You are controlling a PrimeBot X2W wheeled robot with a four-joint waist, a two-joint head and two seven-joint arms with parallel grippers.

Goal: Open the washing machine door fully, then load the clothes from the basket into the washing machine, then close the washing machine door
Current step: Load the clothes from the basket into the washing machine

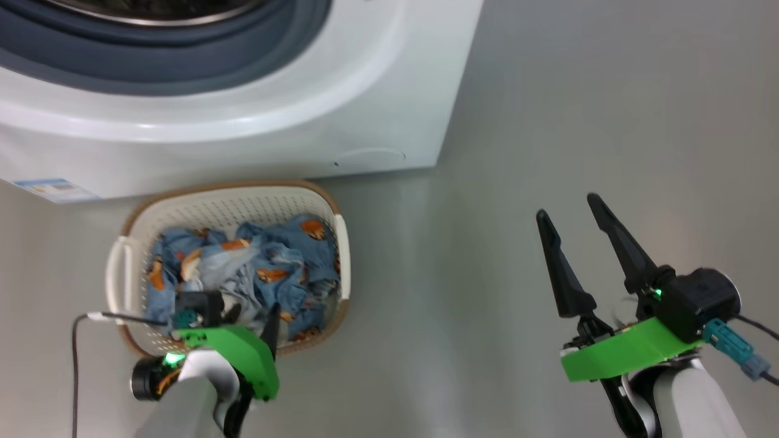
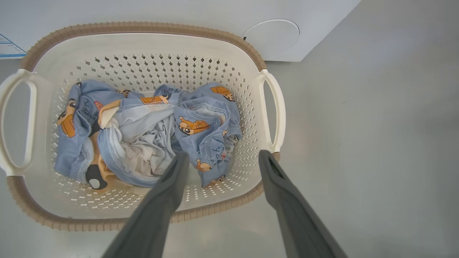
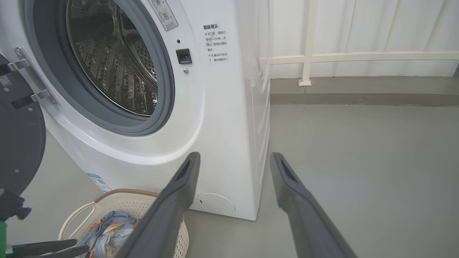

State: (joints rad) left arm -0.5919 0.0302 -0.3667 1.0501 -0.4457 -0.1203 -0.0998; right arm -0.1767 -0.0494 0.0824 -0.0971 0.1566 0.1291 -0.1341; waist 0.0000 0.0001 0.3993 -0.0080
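Now our left claw (image 2: 222,154) hangs spread wide and empty over the basket (image 2: 143,27), the clothes (image 2: 143,132) heaped just ahead of its tips; our right claw (image 1: 566,204), equally spread and empty, sits well apart, so the left is nearer.

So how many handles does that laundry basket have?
2. The left handle loops off one short end of the basket, the right handle off the opposite end. Neither end looks hidden.

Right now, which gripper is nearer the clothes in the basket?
Left. The left gripper hangs open over the basket, pointing at the clothes; the right gripper is open over the floor to the basket's right.
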